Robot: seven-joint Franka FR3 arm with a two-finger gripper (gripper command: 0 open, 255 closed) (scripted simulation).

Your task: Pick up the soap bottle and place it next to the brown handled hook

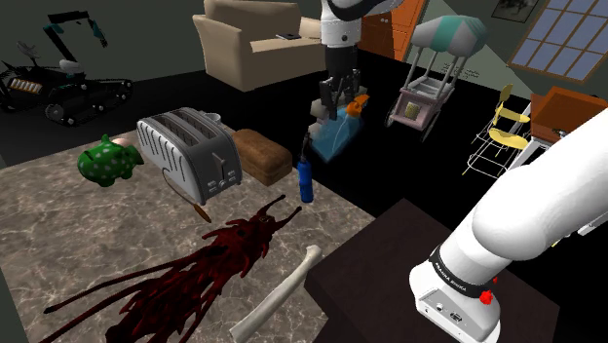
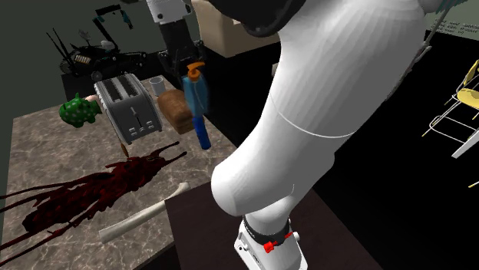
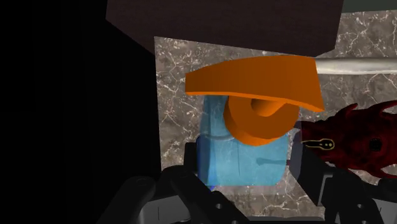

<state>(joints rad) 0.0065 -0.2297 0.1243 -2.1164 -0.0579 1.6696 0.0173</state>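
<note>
Clasps a squarish, translucent blue soap bottle (image 3: 238, 159) with a flat orange pump head between the fingers of the black gripper (image 1: 333, 100). Hangs lifted above the veined marble table (image 1: 58, 224), at its far corner, beside a black area. Points steeply down. Bare marble near the thin brown handled hook (image 1: 200, 208) beside the ribbed toaster (image 1: 190, 151).

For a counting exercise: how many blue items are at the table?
2: the soap bottle, clasped in the gripper over the table's edge, and a slim blue bottle standing beside the loaf. Others may be hidden.
</note>
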